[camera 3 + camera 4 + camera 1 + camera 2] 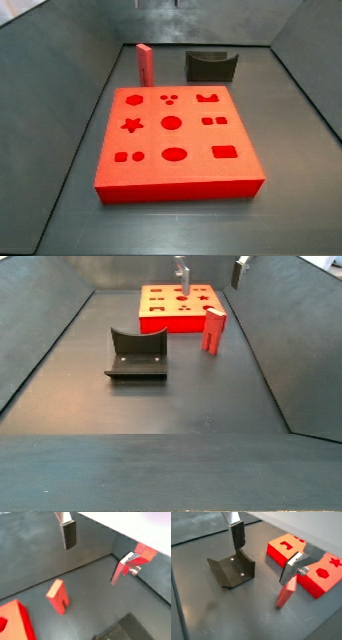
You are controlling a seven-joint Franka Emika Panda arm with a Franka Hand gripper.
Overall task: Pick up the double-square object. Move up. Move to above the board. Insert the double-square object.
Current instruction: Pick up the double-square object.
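Beside board [174, 125], peg [143, 65] stands upright; claw [211, 271] above, open.

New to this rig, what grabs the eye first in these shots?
The board, a big bright-red block with shaped cut-outs, dominates the grey floor. The double-square object stands upright just beyond it, with a dark grey notched holder nearby. The tool hangs open above them, holding nothing.
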